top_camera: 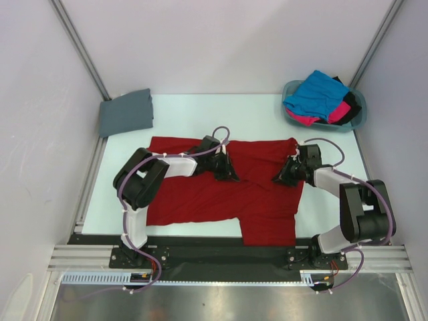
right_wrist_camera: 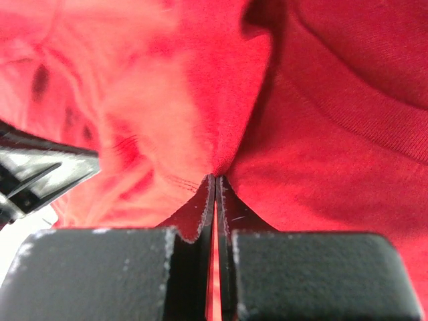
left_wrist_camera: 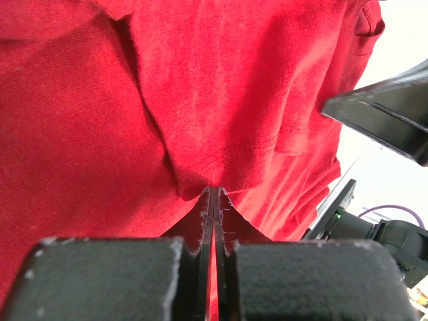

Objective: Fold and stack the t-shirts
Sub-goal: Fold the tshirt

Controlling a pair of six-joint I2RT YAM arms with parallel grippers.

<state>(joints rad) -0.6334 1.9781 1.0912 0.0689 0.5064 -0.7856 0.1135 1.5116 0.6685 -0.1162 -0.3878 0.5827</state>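
Note:
A deep red t-shirt lies spread across the middle of the table, partly folded, with a flap reaching toward the front edge. My left gripper rests on its upper middle and is shut on a pinch of the red cloth. In the left wrist view the gripper has cloth bunched at its tips. My right gripper is shut on the shirt near its right upper part, and the right wrist view shows it pinching a ridge of the red cloth. A folded slate grey t-shirt sits at the back left.
A teal basket at the back right holds a bright blue t-shirt, a hot pink one and a black one. White walls with metal posts close in the table on three sides. The right arm's gripper body shows in the left wrist view.

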